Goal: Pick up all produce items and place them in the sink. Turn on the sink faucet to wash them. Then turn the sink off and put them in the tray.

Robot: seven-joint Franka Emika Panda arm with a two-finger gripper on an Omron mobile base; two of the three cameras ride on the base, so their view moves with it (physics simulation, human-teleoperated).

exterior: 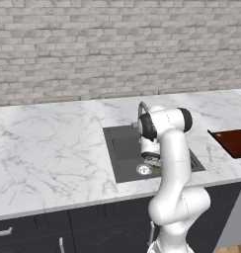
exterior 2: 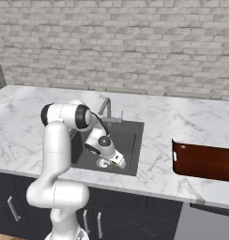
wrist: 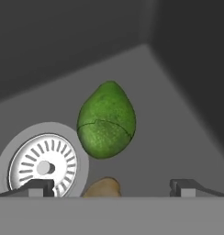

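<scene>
1. Two dark fingertips (wrist: 38, 186) rise at the bottom of the hand view, spread as wide as they go, and the gripper (wrist: 114, 187) has hold of nothing.
2. Between those tips, at the bottom centre of the hand view, sits the tan-brown lumpy piece (wrist: 102, 187), just right of the round silver drain (wrist: 42, 166).
3. Above it, mid-frame, lies the green fruit (wrist: 106, 120) on the sink floor (wrist: 178, 137), near the tan piece and beside the drain rim; whether the two touch is hard to tell.
4. From the left base view the gripper (exterior: 151, 159) hangs low inside the sink (exterior: 120, 148), centre frame, with the sink faucet (exterior: 140, 111) just behind the arm.
5. At the right edge of that view sits the tray (exterior: 233, 141) on the counter (exterior: 53, 143), well apart from the basin.
6. Both produce items seem to be in the basin already, so a pickup looks likely next.
7. Risks: closing on the small tan piece could nudge the fruit and set it rolling, the fingers could scrape the drain, or the arm could knock the faucet when lifting out.
</scene>
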